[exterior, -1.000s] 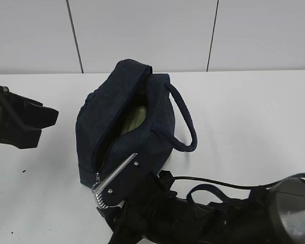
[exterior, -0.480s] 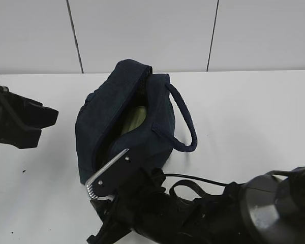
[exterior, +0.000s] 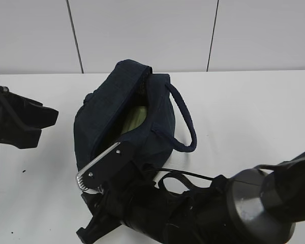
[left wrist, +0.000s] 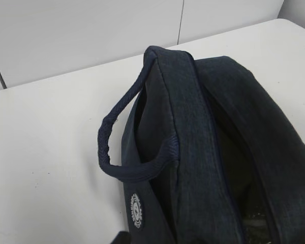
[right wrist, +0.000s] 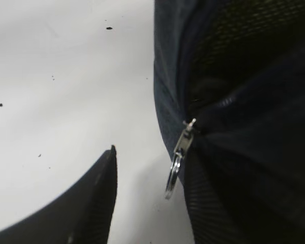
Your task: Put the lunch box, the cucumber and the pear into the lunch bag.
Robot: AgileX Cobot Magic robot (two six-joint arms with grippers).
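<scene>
the white table (exterior: 254,112) takes up most of the scene, and on it the lunch bag (exterior: 124,122) lies near the middle, a dark navy bulk with its top zipper run open along most of its length and one padded loop handle (exterior: 185,122) flopped out to the right. through the gap a pale green surface (exterior: 134,118) shows inside, which looks like the lid of the lunch box, so that item seems to be packed; the cucumber and the pear are not visible anywhere, on the table or clearly inside, so whether they are in the bag cannot be told. the right arm (exterior: 203,213) reaches across from the lower right to the bag's near end, its gripper (exterior: 96,170) beside the closed end of the zipper; two dark fingers show in the right wrist view, one on each side of the small metal ring pull (right wrist: 177,157), holding nothing there, though how wide the claw is spread cannot be told. the left gripper (exterior: 23,119) hangs off to the left, apart from the bag, its opening also unclear. the loading appears finished or nearly so, and the step in hand looks like dealing with the zipper; the next move would call for pinching that small ring pull precisely.
</scene>
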